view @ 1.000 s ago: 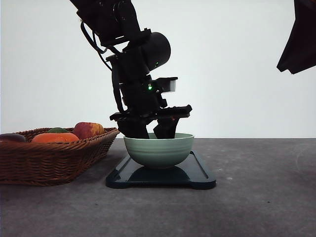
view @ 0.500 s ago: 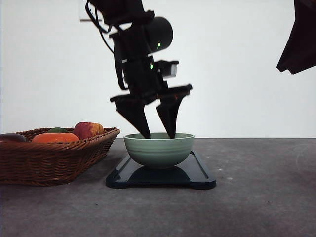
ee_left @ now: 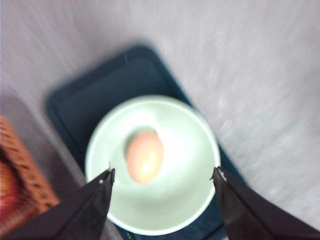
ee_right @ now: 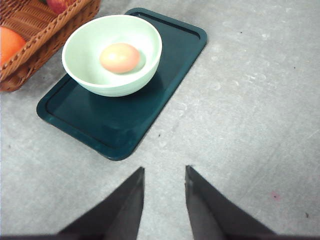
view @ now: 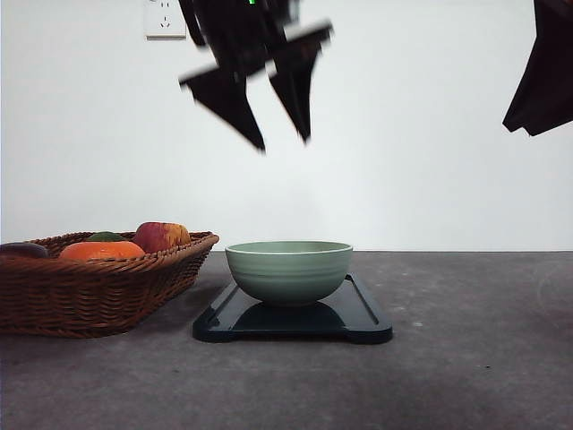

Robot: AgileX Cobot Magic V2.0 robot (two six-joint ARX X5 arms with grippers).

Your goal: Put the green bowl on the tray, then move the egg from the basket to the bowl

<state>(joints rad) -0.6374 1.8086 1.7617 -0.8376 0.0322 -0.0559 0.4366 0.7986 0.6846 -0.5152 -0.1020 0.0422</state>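
Nearest the front camera lies bare grey table (view: 466, 358). On it sits the dark tray (view: 367, 318), flat and long, and the green bowl (view: 288, 270) stands upright on the tray's middle, its rim level. The right wrist view shows the bowl (ee_right: 112, 55) about midway along the tray (ee_right: 125, 120), with the egg (ee_right: 120, 57) lying in the bottom of the bowl, touching nothing but the bowl itself. The left wrist view looks straight down on the same egg (ee_left: 144, 156), resting a little off centre in the bowl (ee_left: 190, 165), though that picture is blurred.

To the left of the tray, just beside it but apart from it, stands the wicker basket (view: 98, 291). An orange fruit (view: 100, 251) and a red-yellow apple (view: 161, 236) show above its rim, with a dark green thing between them and a dark rounded thing at the far left edge; what those two are cannot be told.

The left gripper (view: 282, 139) hangs well above the bowl, blurred, its jaws spread wide and holding nothing. In its own wrist view the fingertips (ee_left: 106, 177) stand on either side of the egg.

The right gripper (ee_right: 164, 172) is above bare table beside the tray, jaws a narrow gap apart and empty. A dark part of the right arm (view: 542, 72) shows at the upper right of the front view.

Behind everything is a white wall with a socket (view: 165, 18) high on the left.
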